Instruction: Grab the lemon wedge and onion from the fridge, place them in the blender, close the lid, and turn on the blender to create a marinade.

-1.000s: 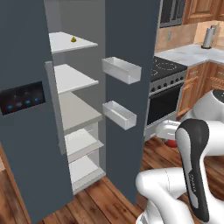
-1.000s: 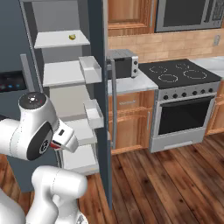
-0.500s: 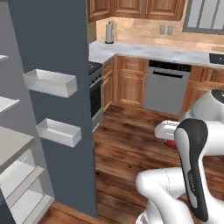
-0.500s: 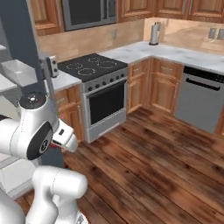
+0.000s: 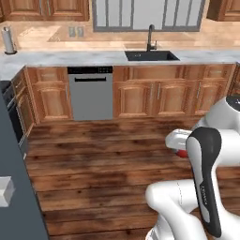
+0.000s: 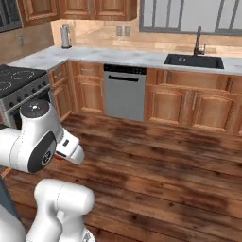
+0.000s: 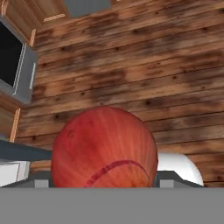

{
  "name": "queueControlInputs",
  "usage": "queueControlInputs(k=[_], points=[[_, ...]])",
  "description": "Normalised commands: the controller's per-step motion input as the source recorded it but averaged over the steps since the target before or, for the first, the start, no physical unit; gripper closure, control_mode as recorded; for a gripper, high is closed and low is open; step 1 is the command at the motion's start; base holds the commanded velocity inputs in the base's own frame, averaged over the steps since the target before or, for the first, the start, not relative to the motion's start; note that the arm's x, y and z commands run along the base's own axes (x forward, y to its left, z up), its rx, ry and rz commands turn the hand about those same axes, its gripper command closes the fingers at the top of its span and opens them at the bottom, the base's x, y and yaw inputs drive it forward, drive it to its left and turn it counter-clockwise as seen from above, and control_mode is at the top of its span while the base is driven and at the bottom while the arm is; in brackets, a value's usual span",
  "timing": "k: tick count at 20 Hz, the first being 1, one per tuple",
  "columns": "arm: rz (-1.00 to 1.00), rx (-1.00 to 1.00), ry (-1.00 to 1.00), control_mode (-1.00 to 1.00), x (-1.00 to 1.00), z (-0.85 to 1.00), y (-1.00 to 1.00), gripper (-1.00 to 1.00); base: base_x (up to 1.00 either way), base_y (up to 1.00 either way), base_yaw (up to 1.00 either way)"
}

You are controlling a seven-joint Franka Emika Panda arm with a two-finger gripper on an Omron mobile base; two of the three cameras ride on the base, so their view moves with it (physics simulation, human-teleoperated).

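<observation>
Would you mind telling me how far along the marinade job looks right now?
Done: the round dark-red onion is out of the fridge. In hand: it sits between the gripper's jaws above the wooden floor, facing the sink counter. Left: lemon wedge, blender, lid, switch-on.

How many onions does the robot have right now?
1. The onion sits between the fingers of the tool in the hand view, above the wooden floor. More may be hidden back in the fridge.
</observation>
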Motion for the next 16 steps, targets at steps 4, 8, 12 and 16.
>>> queueControlInputs(k=[4,8,12,16], points=[[0.0,0.0,0.0,1.0,0.0,0.0,0.0,1.0,0.24,-0.49,-0.68],[0.0,0.0,0.0,1.0,0.0,0.0,0.0,1.0,0.31,-0.51,-0.63],[0.0,0.0,0.0,1.0,0.0,0.0,0.0,1.0,0.35,-0.56,-0.63],[0.0,0.0,0.0,1.0,0.0,0.0,0.0,1.0,0.51,-0.45,-0.59]])
